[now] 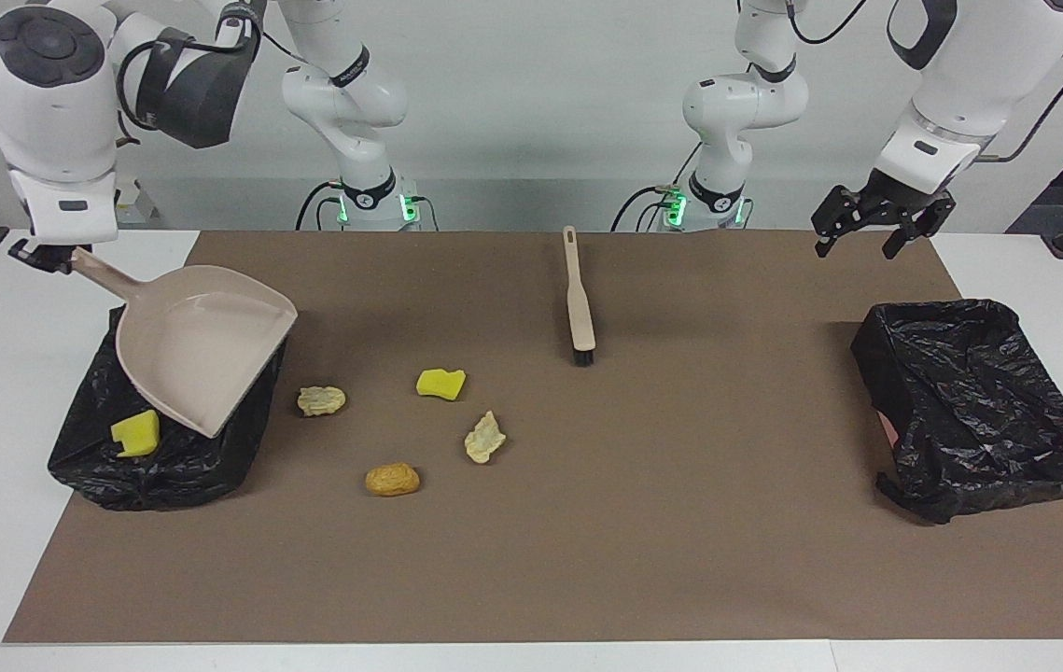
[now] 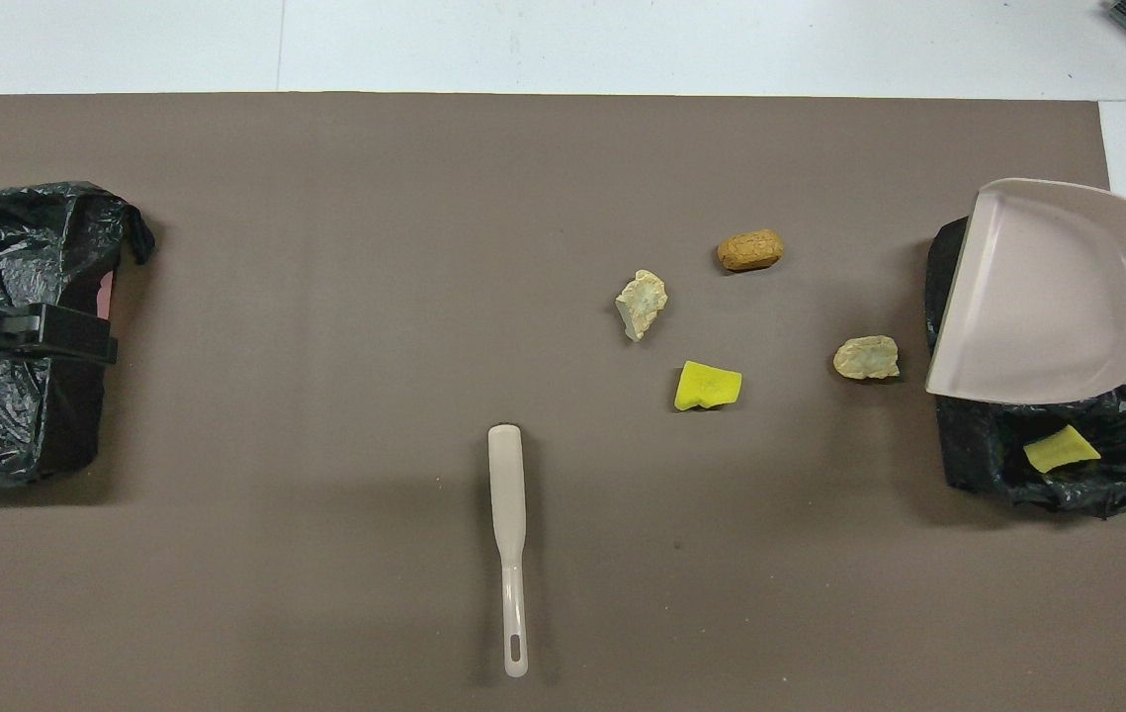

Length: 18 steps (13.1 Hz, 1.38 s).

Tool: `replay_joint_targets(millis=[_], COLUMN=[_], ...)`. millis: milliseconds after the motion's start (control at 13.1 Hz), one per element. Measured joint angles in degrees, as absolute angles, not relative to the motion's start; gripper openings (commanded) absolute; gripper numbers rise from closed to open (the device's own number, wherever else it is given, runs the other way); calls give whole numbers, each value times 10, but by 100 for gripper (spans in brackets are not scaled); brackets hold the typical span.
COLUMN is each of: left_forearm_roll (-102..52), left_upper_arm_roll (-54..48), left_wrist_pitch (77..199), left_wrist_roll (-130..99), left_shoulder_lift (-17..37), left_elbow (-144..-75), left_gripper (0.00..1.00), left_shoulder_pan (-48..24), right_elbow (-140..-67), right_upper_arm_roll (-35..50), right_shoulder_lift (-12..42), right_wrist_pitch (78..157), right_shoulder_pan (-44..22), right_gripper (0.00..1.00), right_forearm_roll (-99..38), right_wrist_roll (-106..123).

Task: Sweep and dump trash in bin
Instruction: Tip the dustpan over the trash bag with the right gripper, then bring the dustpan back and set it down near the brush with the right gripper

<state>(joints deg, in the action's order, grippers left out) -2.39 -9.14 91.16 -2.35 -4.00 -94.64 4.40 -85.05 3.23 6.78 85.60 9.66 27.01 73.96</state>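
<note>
Two black-lined bins sit on the worktop [image 1: 531, 579], one at each arm's end. I have the right hand [image 1: 50, 257] clenched on the handle of the dustpan [image 1: 200, 341], which hangs tilted over the bin [image 1: 158, 457] at the right arm's end, mouth down toward it. One yellow sponge chunk [image 1: 136, 434] already lies in that bin, just under the pan's lip.

Four scraps of trash are left on the mat, clustered toward the right arm's end: a pale crinkled piece [image 1: 321, 400] just beside the bin, a yellow sponge piece [image 1: 440, 383], another pale piece [image 1: 484, 437], and an orange one [image 1: 392, 479] farthest from the robots.

My brush [image 1: 578, 303] lies untouched near the middle, nearer to the robots than the scraps. Its long axis runs toward and away from the robots, handle end toward them, bristles toward the scraps.

My left hand [image 1: 881, 229] waits released over the other bin [image 1: 974, 401]. I judge the brush is the left arm's to fetch, reaching in toward the middle.
</note>
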Motion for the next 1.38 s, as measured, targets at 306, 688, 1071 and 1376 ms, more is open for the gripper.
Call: replay_joint_targets(millis=[306,688,1071,1376], left_forearm_roll=[-24,-24,-24,-20], left_upper_arm_roll=[-91,-89,-88,-88], left_wrist_pitch=[911,920,928,910], left_wrist_roll=[-38,-42,-44,-44], left_shoulder_lift=[-41,-40,-36,-36], left_elbow=[-933,-933,-933,-933], left_gripper=[100,100,100,100], left_shoulder_pan=[43,43,43,43], right_elbow=[-892,-925,-929,-886], right_upper_arm_roll=[35,40,41,41], right_shoulder_lift=[38,21,57,119], right_wrist_pitch=[832,836,886,935], right_shoulder_pan=[82,-13,-109,-196], right_gripper=[0,0,0,0], right_forearm_roll=[156,87,35,25], right_wrist_roll=[556,225,-8,-150])
